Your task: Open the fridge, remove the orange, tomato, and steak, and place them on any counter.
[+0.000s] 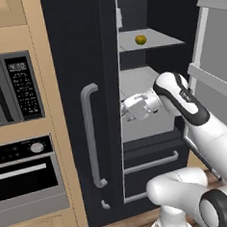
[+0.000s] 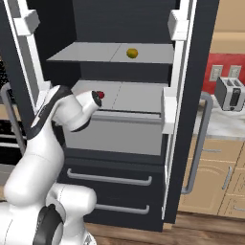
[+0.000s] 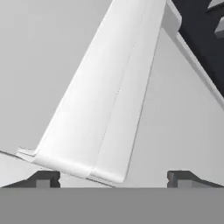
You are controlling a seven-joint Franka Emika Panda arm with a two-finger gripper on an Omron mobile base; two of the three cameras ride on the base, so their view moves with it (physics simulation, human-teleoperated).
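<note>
While the fridge (image 2: 119, 158) stands with its right door swung wide and its left door only partly open, you have the hand at the inner side of the left door to push it further open, so begin your check with the clearances there. Its pale shelves and the long bar handle (image 1: 92, 136) are in plain sight, and the drawers below remain closed. To the right, the counter (image 2: 225, 125) carries a toaster (image 2: 229, 94) and appears to offer a free patch beside it for setting things down.

In the right base view the orange (image 2: 132, 53) sits on the upper shelf, well apart from the arm and above it. The tomato (image 2: 100, 94) shows as a small red ball at the front of the middle shelf, just beside the wrist; whether it touches the hand cannot be told. The steak cannot be made out.

The gripper (image 3: 113, 178) has its fingers spread wide with nothing between them, pointed at the inner face of the left fridge door and its white bin.

Risks, as judged from this position: the tomato lies beside the hand rather than between the fingers, so a closing now would likely catch nothing, and a sideways sweep could roll it toward the back or off the shelf edge. The forearm runs close to the open door shelves, so a wide swing outward may strike them.
</note>
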